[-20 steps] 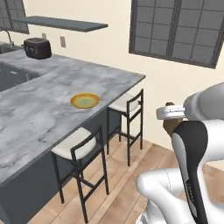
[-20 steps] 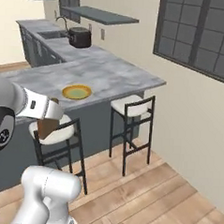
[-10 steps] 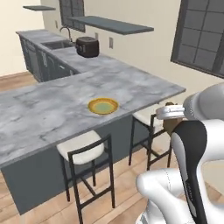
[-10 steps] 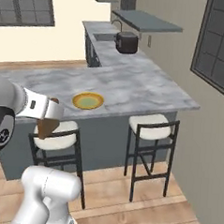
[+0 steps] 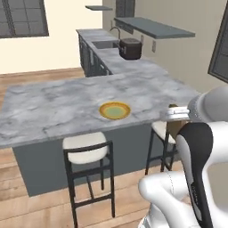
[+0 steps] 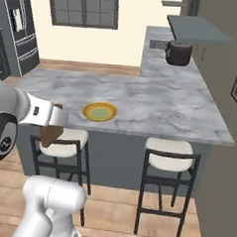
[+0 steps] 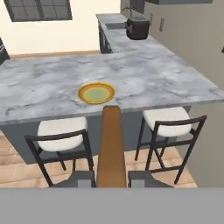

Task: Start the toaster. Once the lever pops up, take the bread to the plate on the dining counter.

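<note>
1. The dining counter is the biggest thing here, a grey-white marble slab on a dark base that spans the middle of both base views and the upper half of my hand view.
2. Behind it, toward the top of the frame, a narrower marble worktop runs back along the wall, with a sink set into it near the far end.
3. Two stools with white seats and dark frames stand at the near edge of the dining counter: the left stool and the right stool, low in my hand view.
4. The toaster sits on the worktop in the upper right of the right base view, dark and rounded, well apart from me.
5. The plate, yellow with an orange rim, lies on the dining counter near its front edge, just above centre in my hand view.
6. My gripper is closed on the bread, with one finger on each side of it at the bottom of the hand view.
7. The bread is a thin brown slice, seen edge-on, its far end just below the plate in the frame.
</note>
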